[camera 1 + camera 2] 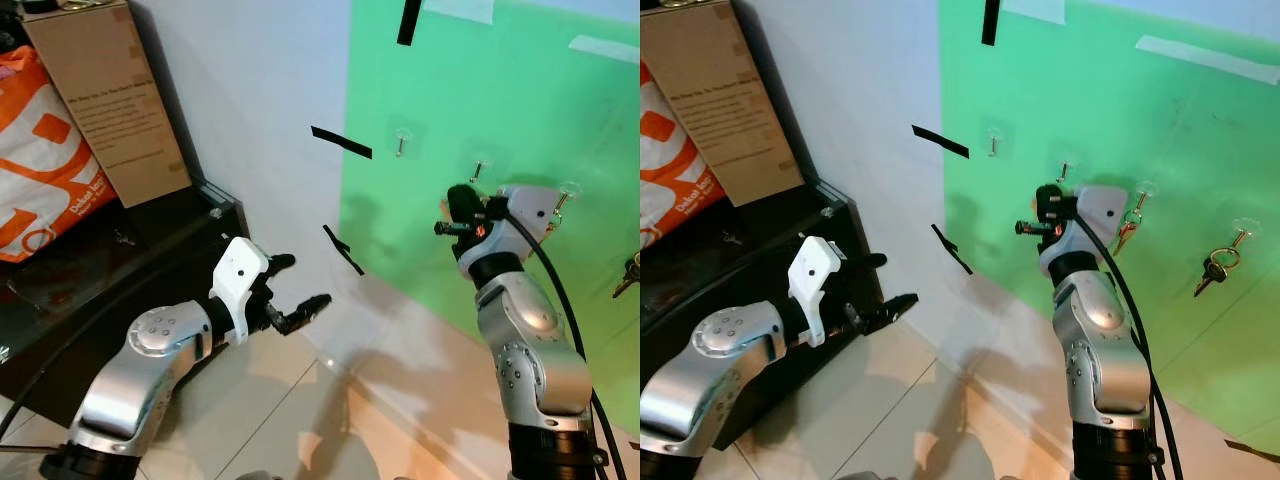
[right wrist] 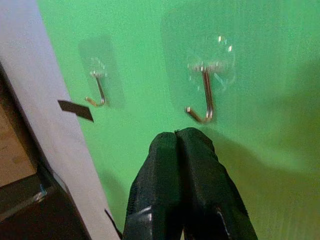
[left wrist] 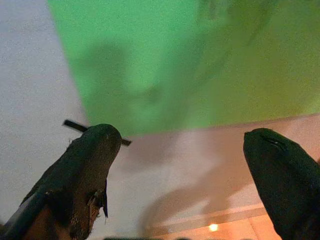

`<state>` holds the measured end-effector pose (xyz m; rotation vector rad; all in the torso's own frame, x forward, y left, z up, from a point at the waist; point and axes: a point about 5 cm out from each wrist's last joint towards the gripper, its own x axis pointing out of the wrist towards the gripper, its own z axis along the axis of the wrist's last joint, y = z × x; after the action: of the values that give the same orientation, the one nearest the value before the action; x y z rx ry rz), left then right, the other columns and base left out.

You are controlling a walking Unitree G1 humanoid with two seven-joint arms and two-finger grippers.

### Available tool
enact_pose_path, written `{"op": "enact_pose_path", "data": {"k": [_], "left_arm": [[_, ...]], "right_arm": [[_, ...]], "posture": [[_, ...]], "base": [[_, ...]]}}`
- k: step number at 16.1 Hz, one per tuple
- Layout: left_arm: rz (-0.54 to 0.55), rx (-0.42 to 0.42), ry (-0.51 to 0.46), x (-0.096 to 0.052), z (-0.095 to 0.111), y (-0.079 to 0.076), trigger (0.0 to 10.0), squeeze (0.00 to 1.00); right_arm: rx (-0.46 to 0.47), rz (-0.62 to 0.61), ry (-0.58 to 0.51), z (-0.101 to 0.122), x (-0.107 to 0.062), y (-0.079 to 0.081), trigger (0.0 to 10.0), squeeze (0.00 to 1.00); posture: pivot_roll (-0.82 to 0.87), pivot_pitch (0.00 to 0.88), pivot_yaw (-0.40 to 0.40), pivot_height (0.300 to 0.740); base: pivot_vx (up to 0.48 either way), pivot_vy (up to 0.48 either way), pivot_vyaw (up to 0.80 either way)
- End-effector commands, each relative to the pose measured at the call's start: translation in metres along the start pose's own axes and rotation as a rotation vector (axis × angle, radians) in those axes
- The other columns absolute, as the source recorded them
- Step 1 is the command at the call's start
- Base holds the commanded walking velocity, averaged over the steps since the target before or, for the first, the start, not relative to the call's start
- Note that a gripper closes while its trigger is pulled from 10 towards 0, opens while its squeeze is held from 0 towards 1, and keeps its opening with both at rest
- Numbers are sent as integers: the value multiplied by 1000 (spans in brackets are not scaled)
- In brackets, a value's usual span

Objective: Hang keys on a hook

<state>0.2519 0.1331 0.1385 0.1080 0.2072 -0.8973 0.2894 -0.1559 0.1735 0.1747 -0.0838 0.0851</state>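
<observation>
On the green wall panel [image 1: 1140,110] is a row of clear stick-on hooks. The two leftmost hooks [image 1: 993,140] [image 1: 1064,170] are bare. A gold key [image 1: 1127,232] hangs on the third hook, partly behind my right wrist. A darker key bunch [image 1: 1213,268] hangs on the fourth hook [image 1: 1238,235]. My right gripper [image 1: 1047,200] is raised close to the panel, shut, with nothing seen between its fingers. In the right wrist view its tips [image 2: 177,134] sit just below a bare hook [image 2: 204,100]. My left gripper [image 1: 300,290] is held low and open, holding nothing.
A low black cabinet [image 1: 150,240] stands at the left, carrying a cardboard box [image 1: 105,95] and an orange bag [image 1: 45,160]. Black tape strips [image 1: 341,143] mark the white wall. Pale floor tiles [image 1: 300,420] lie below.
</observation>
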Motion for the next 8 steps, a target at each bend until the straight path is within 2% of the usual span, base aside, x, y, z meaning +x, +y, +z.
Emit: {"op": "enact_pose_path", "data": {"k": [1,5,8], "left_arm": [[-16,5,11,-3,1,0,10000,0],[-5,4,17,-3,3,2,10000,0],[-10,21,20,-2,5,3,10000,0]], "right_arm": [[12,-2,-31,10,1,0,10000,0],[27,1,-45,17,0,-3,10000,0],[23,21,-25,14,-3,-2,10000,0]], "posture": [[-27,0,48,740],[-25,0,44,740],[-35,0,51,740]], "base": [[0,0,0],[0,0,0],[0,0,0]]}}
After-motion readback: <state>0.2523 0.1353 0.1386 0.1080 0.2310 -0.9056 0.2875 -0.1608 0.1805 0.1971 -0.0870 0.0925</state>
